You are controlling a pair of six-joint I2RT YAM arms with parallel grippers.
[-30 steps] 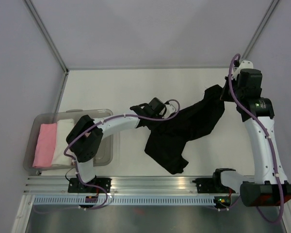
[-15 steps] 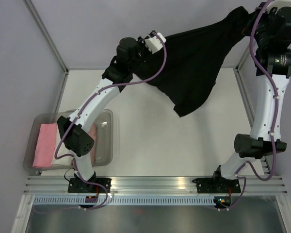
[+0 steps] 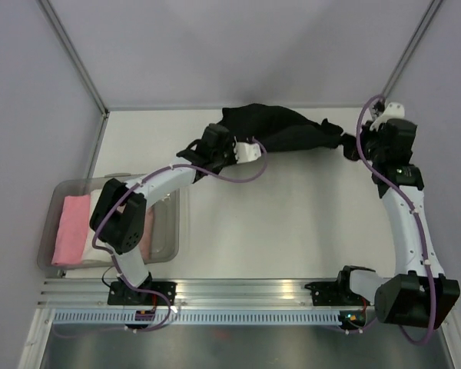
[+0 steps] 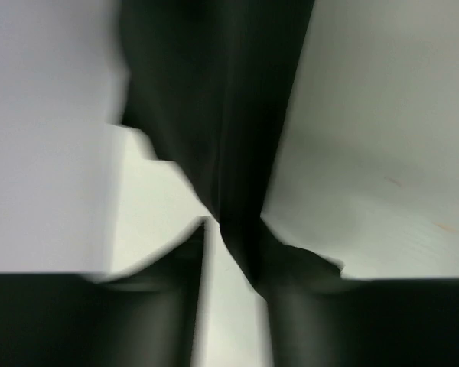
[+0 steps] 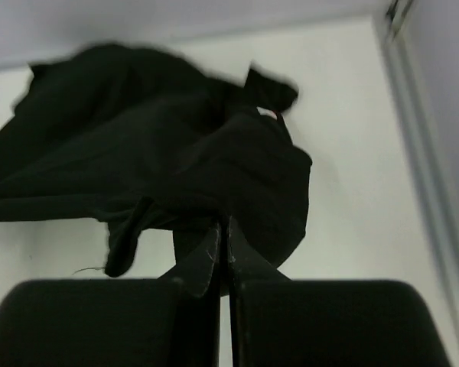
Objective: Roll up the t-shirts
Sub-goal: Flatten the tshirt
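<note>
The black t-shirt (image 3: 280, 127) lies bunched in a long heap along the far edge of the table. My right gripper (image 3: 353, 145) is shut on its right end, and the right wrist view shows cloth (image 5: 176, 168) pinched at the fingertips of that gripper (image 5: 223, 229). My left gripper (image 3: 224, 129) is at the shirt's left end. In the left wrist view this gripper (image 4: 233, 229) has its jaws a little apart, with table showing in the gap. A strip of black cloth (image 4: 214, 99) hangs down against the right finger (image 4: 306, 306). A pink roll (image 3: 71, 227) lies in the bin.
The clear plastic bin (image 3: 46, 246) stands at the near left, partly under my left arm's elbow (image 3: 121, 221). A white roll (image 3: 91, 244) beside the pink one is mostly hidden by that arm. Walls close the table at the back and both sides.
Both arms came down from a high lift. The black t-shirt, spread in the air before, now lies bunched at the table's far edge. The left jaws have parted.
</note>
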